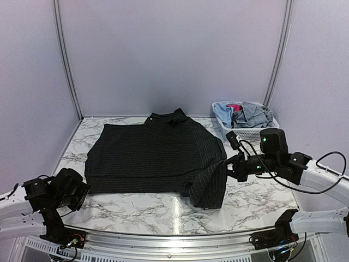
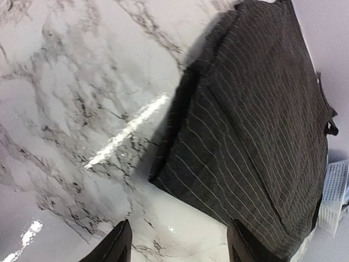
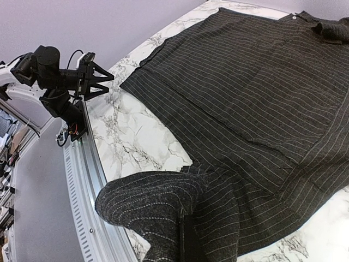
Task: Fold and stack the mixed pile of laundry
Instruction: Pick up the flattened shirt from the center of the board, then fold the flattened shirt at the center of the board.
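A large black pinstriped shirt [image 1: 147, 155] lies spread flat on the marble table, collar at the back. My right gripper [image 1: 227, 164] is shut on the shirt's right edge and holds that part lifted in a hanging fold [image 3: 155, 204]; the cloth hides its fingers in the right wrist view. My left gripper [image 2: 179, 232] is open just off the shirt's near-left corner [image 2: 163, 177], with only bare marble between its fingers. The rest of the laundry pile, light blue [image 1: 223, 114], grey-blue [image 1: 257, 113] and pink-red [image 1: 234, 107] pieces, sits in the basket.
A white lattice basket [image 1: 248, 132] stands at the back right of the table, close behind the right arm. The table's metal rail [image 1: 174, 236] runs along the near edge. Pale walls close in the back and both sides.
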Controlling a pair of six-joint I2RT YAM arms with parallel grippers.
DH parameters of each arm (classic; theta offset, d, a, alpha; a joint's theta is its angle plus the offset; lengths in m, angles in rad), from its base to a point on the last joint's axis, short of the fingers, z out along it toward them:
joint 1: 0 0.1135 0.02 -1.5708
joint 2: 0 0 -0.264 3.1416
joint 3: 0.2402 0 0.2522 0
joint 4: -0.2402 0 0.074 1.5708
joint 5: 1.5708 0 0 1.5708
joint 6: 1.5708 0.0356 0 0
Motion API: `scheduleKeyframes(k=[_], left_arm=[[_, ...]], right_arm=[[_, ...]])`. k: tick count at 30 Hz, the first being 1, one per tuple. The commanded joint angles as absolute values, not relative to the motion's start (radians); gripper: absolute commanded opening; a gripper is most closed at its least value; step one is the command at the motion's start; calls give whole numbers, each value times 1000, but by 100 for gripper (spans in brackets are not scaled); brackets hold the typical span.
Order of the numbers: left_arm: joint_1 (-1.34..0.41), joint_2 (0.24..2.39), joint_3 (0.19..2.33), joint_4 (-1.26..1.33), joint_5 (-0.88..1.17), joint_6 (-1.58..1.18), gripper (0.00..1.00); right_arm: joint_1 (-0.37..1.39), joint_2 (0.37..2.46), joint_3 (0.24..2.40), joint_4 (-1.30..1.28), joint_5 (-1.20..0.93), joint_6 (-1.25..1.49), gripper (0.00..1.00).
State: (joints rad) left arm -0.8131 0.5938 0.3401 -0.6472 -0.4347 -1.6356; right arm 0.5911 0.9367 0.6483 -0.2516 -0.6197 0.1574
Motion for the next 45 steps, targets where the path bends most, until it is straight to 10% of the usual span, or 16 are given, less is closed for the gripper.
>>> scheduleKeyframes(k=[1,11,33,45], left_arm=[[-689,567,253,-571,-330,-1654,60],[-382,899,303,-316,-65,-1308,60],[-351,893,518,-548,-69,-1302,0],[-331,1168,740,-604,-88,-1194,0]], right_arm=[[601,939,686,-246,-626,168,0],[601,930,674,-245,-615,176,0],[599,904,754,-333,-593,148,0],[468,1210,1037,-307,-603,39,0]])
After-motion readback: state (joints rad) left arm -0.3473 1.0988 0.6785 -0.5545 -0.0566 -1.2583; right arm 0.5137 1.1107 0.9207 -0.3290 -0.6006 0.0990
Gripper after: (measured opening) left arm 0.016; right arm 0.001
